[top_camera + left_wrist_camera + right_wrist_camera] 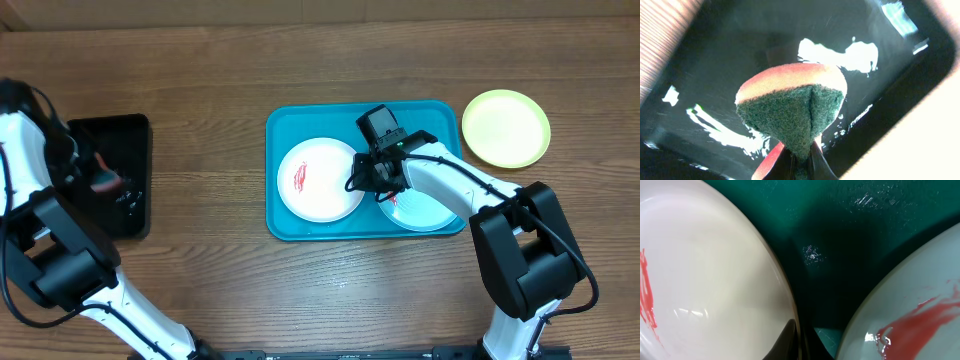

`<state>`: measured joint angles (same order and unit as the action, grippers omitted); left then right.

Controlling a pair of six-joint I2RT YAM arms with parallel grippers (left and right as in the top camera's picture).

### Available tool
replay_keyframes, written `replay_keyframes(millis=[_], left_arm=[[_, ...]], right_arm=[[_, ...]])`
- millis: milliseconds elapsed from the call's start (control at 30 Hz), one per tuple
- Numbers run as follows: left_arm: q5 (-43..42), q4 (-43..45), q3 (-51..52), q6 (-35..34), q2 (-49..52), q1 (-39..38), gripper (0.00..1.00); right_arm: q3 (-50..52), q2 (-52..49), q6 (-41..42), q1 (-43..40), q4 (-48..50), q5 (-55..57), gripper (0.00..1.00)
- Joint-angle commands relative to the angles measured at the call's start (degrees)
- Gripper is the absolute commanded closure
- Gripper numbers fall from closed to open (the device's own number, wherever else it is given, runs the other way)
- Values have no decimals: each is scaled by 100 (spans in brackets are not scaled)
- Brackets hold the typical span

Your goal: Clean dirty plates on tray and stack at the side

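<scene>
Two smeared plates (pixel 318 180) are held in the teal tray (pixel 290 125), lying three-to-nine; sponge (pixel 792 110) clamped by left gripper (pixel 799 157), right gripper (pixel 799 342) clenched

Between the plates (pixel 715 265), only narrow tray (pixel 840 245) floor shows.

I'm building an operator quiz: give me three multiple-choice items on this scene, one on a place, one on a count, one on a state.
1. Where is the round yellow-green plate? A) on the wooden table, right of the teal plastic tray; B) in that tray; C) stacked on another plate.
2. How many plates lie in the teal tray? A) one; B) two; C) three.
3. The left pincer is: A) open; B) shut on a green-and-orange sponge; C) gripping a plate.
Key: 1A, it lies on bare wood outside the rim; 2B, a red-smeared white plate and a light-blue plate; 3B, the sponge sits clamped in it.
</scene>
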<state>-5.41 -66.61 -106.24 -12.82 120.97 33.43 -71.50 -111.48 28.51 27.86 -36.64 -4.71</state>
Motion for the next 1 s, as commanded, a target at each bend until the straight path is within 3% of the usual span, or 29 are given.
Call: replay_keyframes(millis=[0, 133, 367, 600, 767, 967], left_arm=[[-98, -127, -560, 177, -391, 39, 96], [9, -107, -463, 238, -374, 33, 96], [11, 651, 693, 400, -313, 39, 96], [-1353, -446, -1025, 446, -575, 173, 96], [-2280, -826, -1130, 551, -678, -39, 96], [-3685, -1753, -1049, 1974, -673, -610, 96]], right_arm=[[-87, 111, 46, 37, 35, -9, 96], [-87, 111, 46, 37, 72, -9, 96], [-87, 111, 46, 37, 85, -15, 96], [-87, 111, 76, 37, 101, -11, 96], [-87, 109, 474, 50, 140, -11, 96], [11, 109, 450, 59, 166, -9, 96]])
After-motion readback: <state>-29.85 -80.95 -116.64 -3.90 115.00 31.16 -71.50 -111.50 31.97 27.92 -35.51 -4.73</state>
